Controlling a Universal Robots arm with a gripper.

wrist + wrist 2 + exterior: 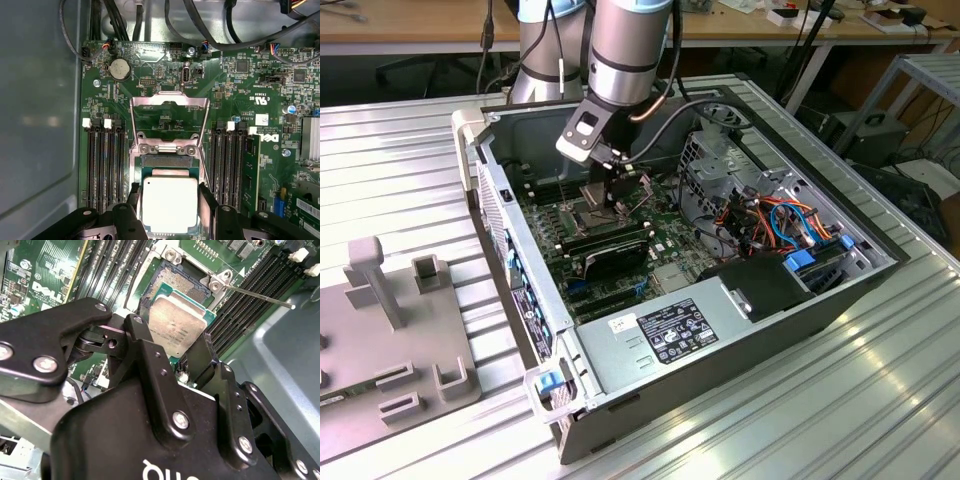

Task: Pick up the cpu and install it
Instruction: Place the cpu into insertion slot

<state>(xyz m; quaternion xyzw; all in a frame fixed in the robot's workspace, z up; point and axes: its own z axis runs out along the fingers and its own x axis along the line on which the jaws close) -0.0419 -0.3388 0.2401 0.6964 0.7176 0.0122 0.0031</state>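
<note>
Ribbed metal table [880,400], open computer case [770,350] — the gripper [169,189] pinches the cpu [177,325] at the socket [177,282].

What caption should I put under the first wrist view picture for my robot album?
Pincer holds the CPU over the open socket on the green motherboard.

Silver cpu [169,202]; green motherboard [165,95]

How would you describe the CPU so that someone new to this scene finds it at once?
In the open computer case, find the green motherboard where the gripper reaches down. The cpu is held between its fingers, by the raised socket frame and flanked by black memory slots. It is the only flat square with a plain silver top.
</note>
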